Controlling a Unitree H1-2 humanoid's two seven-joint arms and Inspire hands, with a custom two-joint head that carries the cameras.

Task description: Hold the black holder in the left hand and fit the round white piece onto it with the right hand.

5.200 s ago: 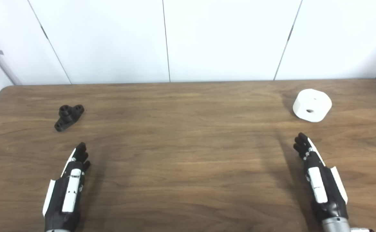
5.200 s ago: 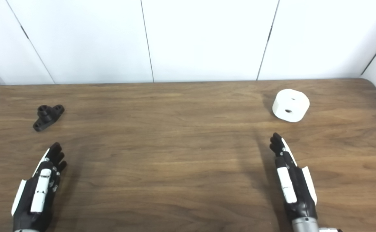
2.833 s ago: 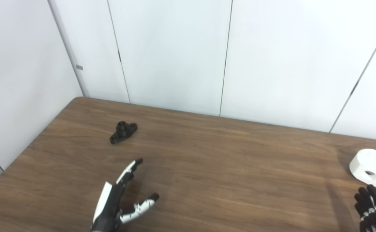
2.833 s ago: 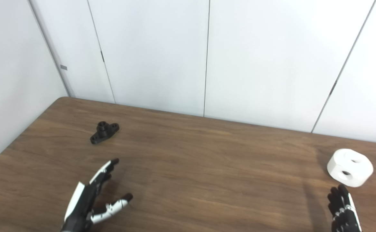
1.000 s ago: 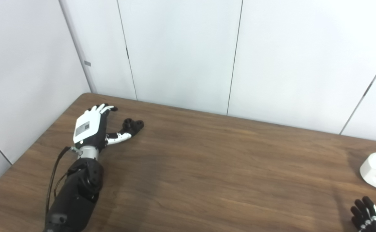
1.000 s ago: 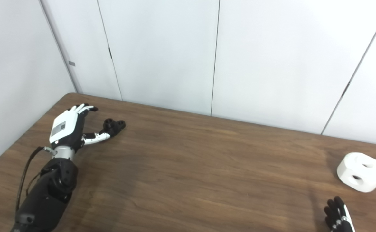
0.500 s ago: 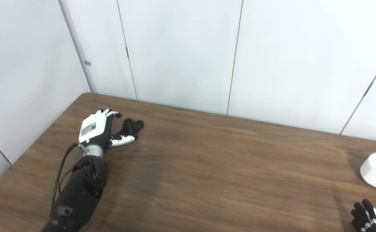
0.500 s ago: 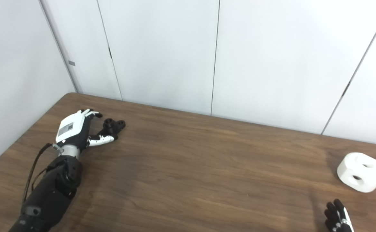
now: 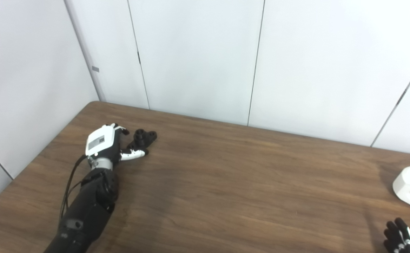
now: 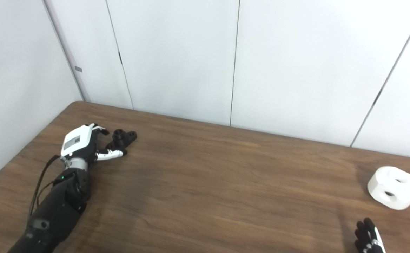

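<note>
On wooden table, left robot hand beside black holder

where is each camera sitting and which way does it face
Left eye view: on the head, looking down and leftward across the table; shows the left hand at the black holder, right hand at the bottom corner.
Right eye view: beside it, a little to the right, facing the same way; shows both arms too.
Shared: both hands, the holder, the round white piece and the wall panels.
</note>
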